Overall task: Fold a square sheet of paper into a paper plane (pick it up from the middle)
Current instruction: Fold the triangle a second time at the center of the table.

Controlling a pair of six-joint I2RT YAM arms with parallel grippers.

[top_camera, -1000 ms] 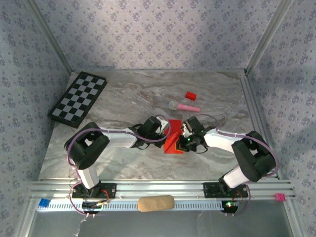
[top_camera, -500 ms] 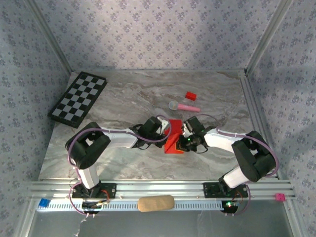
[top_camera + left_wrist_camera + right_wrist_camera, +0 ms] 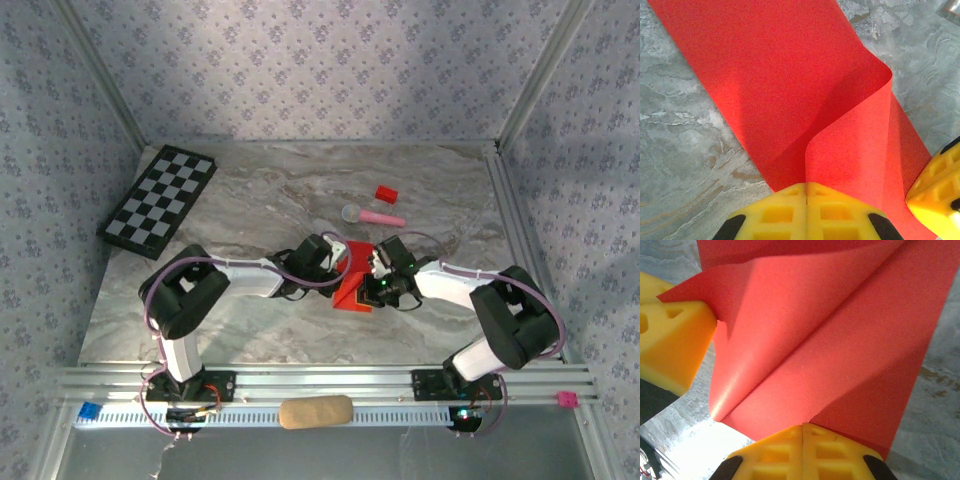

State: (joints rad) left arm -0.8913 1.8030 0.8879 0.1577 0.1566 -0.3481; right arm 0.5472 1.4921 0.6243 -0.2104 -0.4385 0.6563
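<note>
The red sheet of paper (image 3: 352,285) lies mid-table between both arms, folded over with a diagonal crease (image 3: 830,325). In the left wrist view one side of the paper (image 3: 790,75) curls up from the table. Its raised edge runs into my left gripper (image 3: 806,186), which is shut on it. My right gripper (image 3: 803,427) is shut on a folded corner of the paper (image 3: 850,370) from the opposite side. From above, the left gripper (image 3: 338,262) and right gripper (image 3: 373,268) face each other across the sheet, a few centimetres apart.
A checkerboard (image 3: 158,198) lies at the back left. A pink stick with a grey head (image 3: 375,216) and a small red block (image 3: 386,193) lie just behind the paper. A tan pad (image 3: 315,411) rests on the front rail.
My left arm has shifted slightly to the right, carrying its edge of the paper toward the right gripper. The right arm has barely moved.
</note>
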